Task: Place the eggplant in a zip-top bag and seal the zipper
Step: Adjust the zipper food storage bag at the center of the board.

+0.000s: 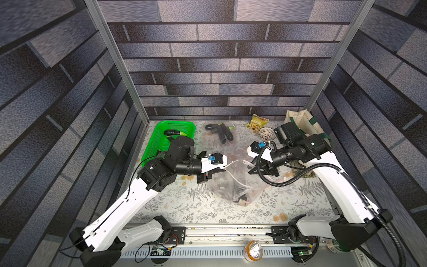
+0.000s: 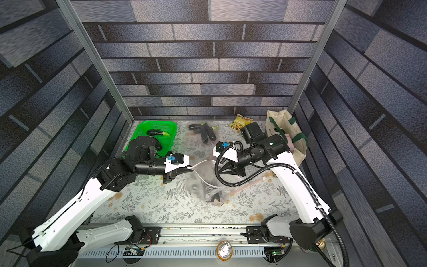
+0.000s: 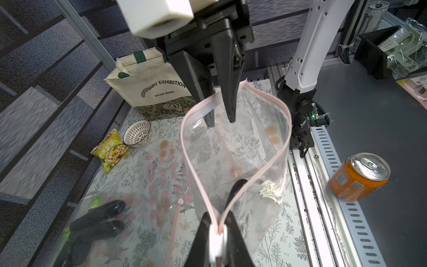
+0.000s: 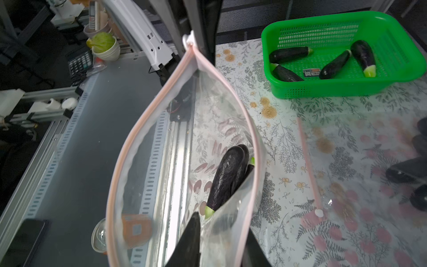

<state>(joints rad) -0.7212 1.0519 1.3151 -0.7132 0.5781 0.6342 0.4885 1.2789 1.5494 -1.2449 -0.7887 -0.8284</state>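
Eggplant (image 4: 226,175) sits low in the bag (image 4: 143,148), frame centre, mouth gaping; left hand (image 3: 218,228) clamped on the slider end of the zipper (image 3: 186,159), right hand (image 3: 220,121) apart, astride the far rim, so the unsealed track runs hand to hand.

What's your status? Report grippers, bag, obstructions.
Left gripper shut on zipper end of zip-top bag. Right gripper open, one finger inside the mouth. Eggplant inside, zipper unsealed. Nothing else obstructing.
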